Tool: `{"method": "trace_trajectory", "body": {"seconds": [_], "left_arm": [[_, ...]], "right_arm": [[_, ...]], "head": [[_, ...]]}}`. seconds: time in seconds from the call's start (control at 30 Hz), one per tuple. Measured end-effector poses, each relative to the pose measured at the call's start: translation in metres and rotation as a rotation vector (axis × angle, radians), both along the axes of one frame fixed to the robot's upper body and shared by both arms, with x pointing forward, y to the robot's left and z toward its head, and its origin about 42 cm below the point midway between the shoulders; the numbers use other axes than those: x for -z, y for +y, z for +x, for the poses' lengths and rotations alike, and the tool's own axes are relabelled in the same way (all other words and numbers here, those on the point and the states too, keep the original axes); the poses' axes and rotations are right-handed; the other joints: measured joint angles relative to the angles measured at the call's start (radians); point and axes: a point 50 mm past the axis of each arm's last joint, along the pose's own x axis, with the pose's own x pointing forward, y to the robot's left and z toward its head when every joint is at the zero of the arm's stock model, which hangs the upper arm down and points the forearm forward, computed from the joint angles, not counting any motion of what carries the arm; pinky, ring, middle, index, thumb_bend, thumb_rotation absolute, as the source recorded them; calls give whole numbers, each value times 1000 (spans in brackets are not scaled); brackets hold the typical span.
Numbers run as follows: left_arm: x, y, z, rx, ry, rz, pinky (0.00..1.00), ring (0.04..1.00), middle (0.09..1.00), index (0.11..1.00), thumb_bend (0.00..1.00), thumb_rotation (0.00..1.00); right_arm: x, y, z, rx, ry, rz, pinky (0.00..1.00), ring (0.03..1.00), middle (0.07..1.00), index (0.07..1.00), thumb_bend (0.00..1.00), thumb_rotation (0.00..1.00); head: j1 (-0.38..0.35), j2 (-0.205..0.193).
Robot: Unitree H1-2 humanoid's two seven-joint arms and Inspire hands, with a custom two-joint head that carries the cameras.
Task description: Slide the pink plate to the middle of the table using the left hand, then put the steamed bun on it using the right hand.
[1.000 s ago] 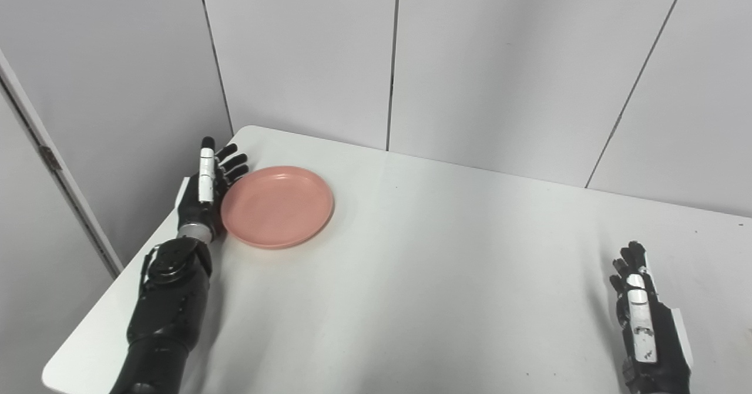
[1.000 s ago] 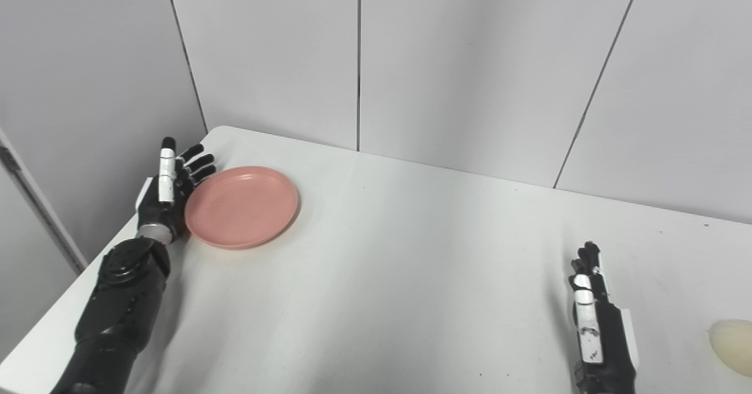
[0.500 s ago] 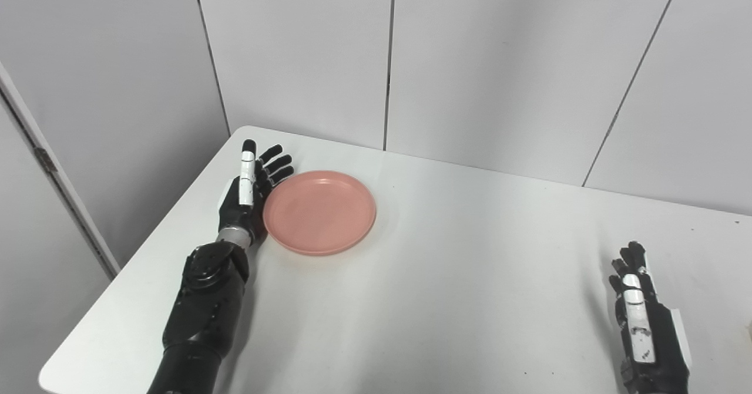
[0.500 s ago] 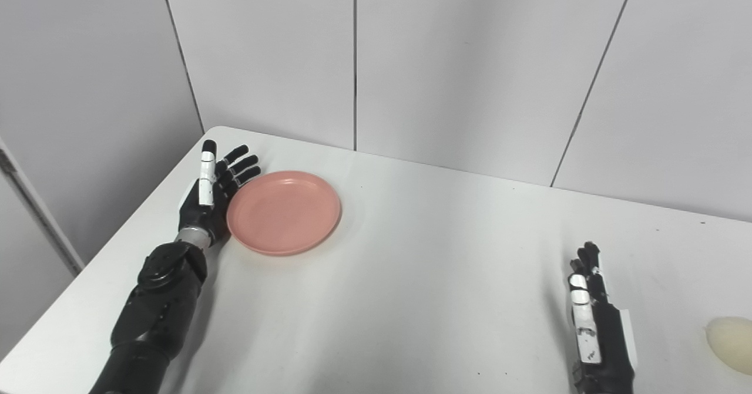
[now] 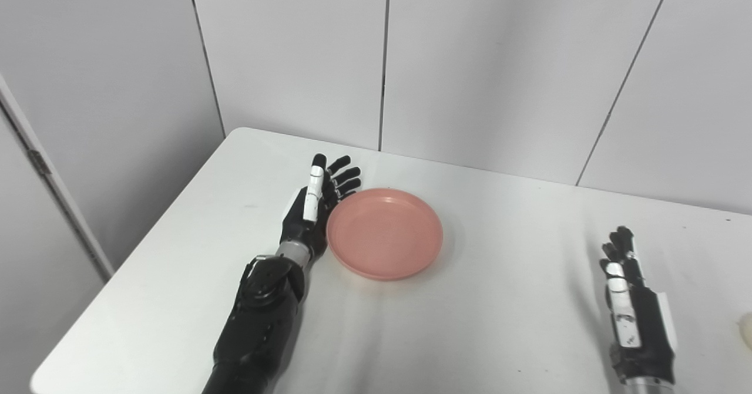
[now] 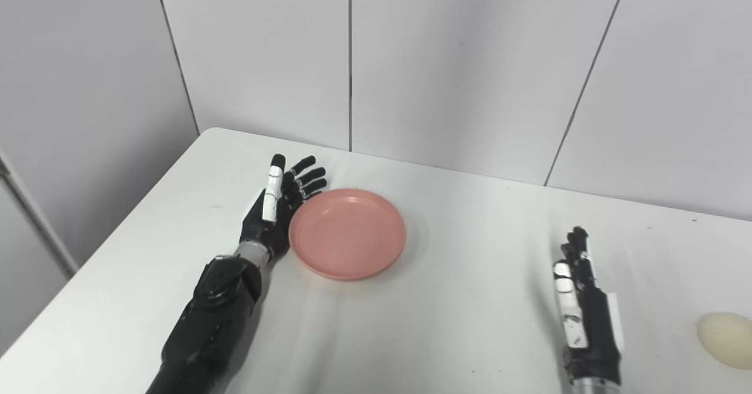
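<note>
The pink plate lies flat on the white table, left of its middle. My left hand stands on edge with fingers straight and apart, its palm pressed against the plate's left rim; it holds nothing. The steamed bun, pale and rounded, rests near the table's right edge, only a sliver of it showing in the left eye view. My right hand is open, fingers stretched forward, resting at the front right, a short way left of the bun and apart from it.
Grey wall panels stand right behind the table's far edge. The table's left edge runs diagonally beside my left forearm. Bare tabletop lies between the plate and my right hand.
My left hand has pushed the plate to the right, from the table's left edge toward the middle. The right hand has stayed almost still. The camera view has shifted a little.
</note>
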Motion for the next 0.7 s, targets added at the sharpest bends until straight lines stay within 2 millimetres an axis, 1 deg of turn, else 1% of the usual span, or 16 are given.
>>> {"method": "trace_trajectory", "body": {"seconds": [0.03,0.07,0.13,0.2,0.23,0.27,0.3,0.33,0.43,0.53,0.57,0.63,0.67,0.7], "left_arm": [[0,-3,-2,10,0,3,877,881,860,866,811,1000],[1,-6,-4,21,-3,2,879,884,863,869,812,1000],[3,-11,-10,41,-10,-3,870,881,863,867,801,1000],[6,-16,-14,60,-20,-5,868,881,866,868,796,1000],[8,-18,-16,71,-26,-4,868,882,866,869,795,1000],[9,-21,-18,81,-30,-4,872,884,870,872,795,1000],[10,-26,-20,94,-34,-6,874,886,872,874,794,1000],[10,-30,-22,106,-38,-9,886,897,881,883,788,1000],[11,-45,-32,143,-52,-24,883,900,890,883,754,1000],[14,-61,-41,166,-54,-32,879,899,892,885,743,1000],[14,-65,-43,174,-55,-33,904,914,909,903,738,1000],[14,-68,-46,195,-60,-25,924,927,919,914,735,1000],[14,-71,-48,206,-60,-13,950,946,933,928,716,1000],[15,-73,-50,215,-57,-7,953,948,935,930,713,1000]], "right_arm": [[0,1,0,0,-3,-7,990,979,993,1000,516,881],[0,3,0,0,-6,-11,989,975,992,1000,513,878],[0,4,0,-1,-8,-25,987,973,993,1000,505,873],[0,5,-1,-1,-10,-33,978,968,987,1000,503,868],[0,6,-1,4,-10,-43,975,966,985,1000,503,866],[0,7,0,11,-11,-44,976,968,982,1000,494,853],[0,8,0,19,-11,-44,977,969,980,1000,489,845],[1,10,0,25,-12,-41,975,971,979,1000,504,835],[0,18,2,31,-14,-36,979,978,984,1000,555,846],[1,30,5,26,-12,-36,984,977,983,1000,568,846],[1,33,6,25,-11,-32,993,985,989,1000,572,847],[1,38,6,22,-10,-23,994,986,991,1000,580,853],[1,39,6,24,-10,-20,985,983,991,1000,594,867],[1,40,6,27,-10,-19,984,983,991,1000,595,868]], "head": [[-5,2],[-36,11],[-76,20],[-91,21],[-115,29],[-115,29],[-139,35],[-140,35],[-201,54],[-219,60],[-236,67],[-238,69],[-258,80],[-258,80]]}}
